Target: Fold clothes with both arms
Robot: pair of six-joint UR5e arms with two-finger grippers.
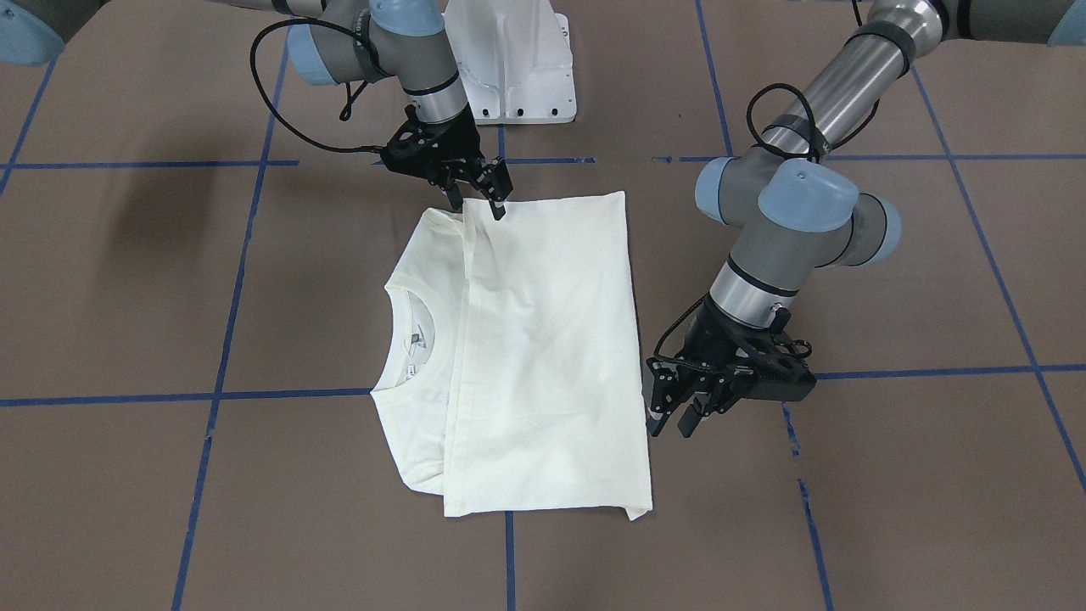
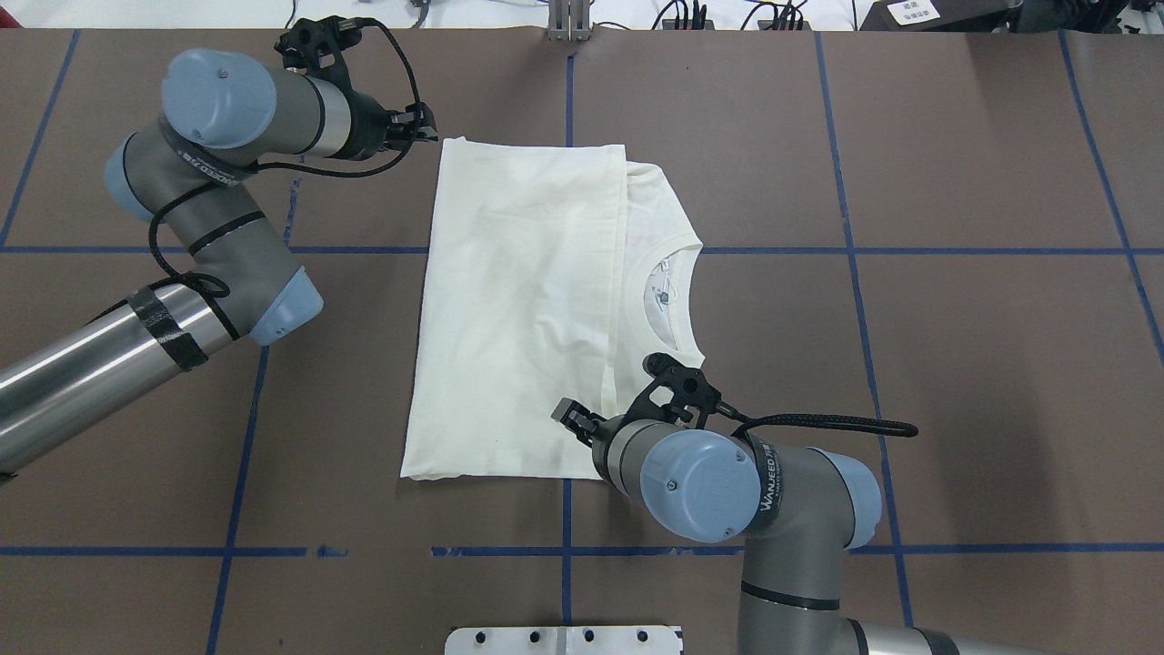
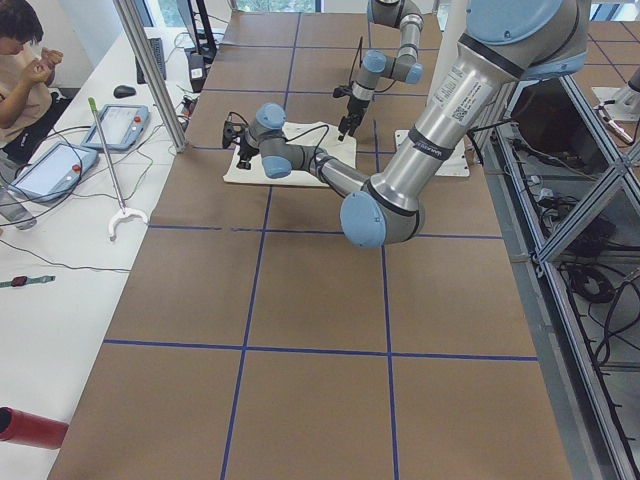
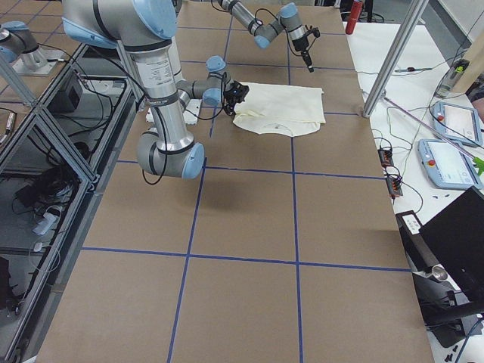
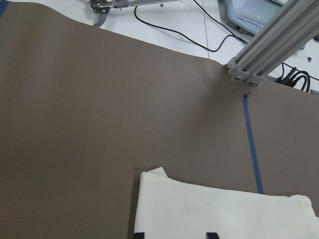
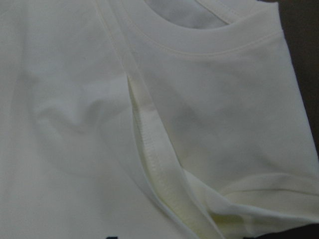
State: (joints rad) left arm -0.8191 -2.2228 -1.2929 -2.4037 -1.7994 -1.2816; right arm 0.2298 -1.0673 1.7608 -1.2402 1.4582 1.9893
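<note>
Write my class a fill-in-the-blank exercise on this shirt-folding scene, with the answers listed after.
1. The T-shirt lies on the table with its collar toward the robot's ____ side.
2. The grid lines taped on the table are ____.
3. The left gripper, near a corner of the T-shirt, is ____ and grips nothing.
Missing words: right; blue; open.

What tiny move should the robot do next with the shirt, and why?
Probably the right tool should close on the T-shirt's near edge and pinch it. That tool is open, holds nothing and is at that edge, while the left tool sits open by the far corner. The collar is uncovered, so more folding looks needed.
</note>
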